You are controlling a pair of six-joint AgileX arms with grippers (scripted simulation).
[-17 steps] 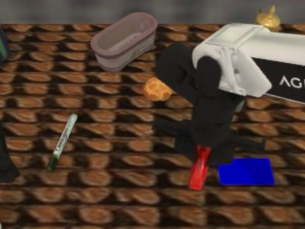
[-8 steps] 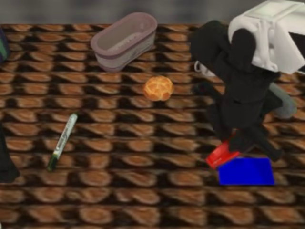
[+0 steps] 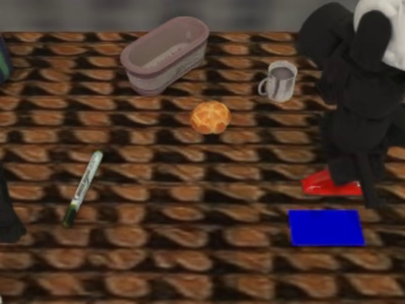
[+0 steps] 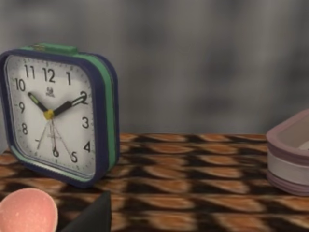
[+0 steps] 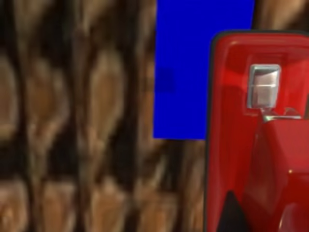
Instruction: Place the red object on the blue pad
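Shifted rightward, right gripper clamping red object (above blue pad), left arm parked

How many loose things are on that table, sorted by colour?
Red: 1, the stapler, under the right hand
Blue: 2, the pad and the blue-and-green clock
Green and white: 1, the marker
Orange: 1, the bun
Grey: 1, the mug
Pinkish: 2, the tub and a round thing
Gold: 1, the thing at the back right, hidden behind the arm now
Total: 9

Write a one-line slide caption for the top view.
Right gripper holds the red object above the table, just behind the blue pad; left arm parked at the left edge.
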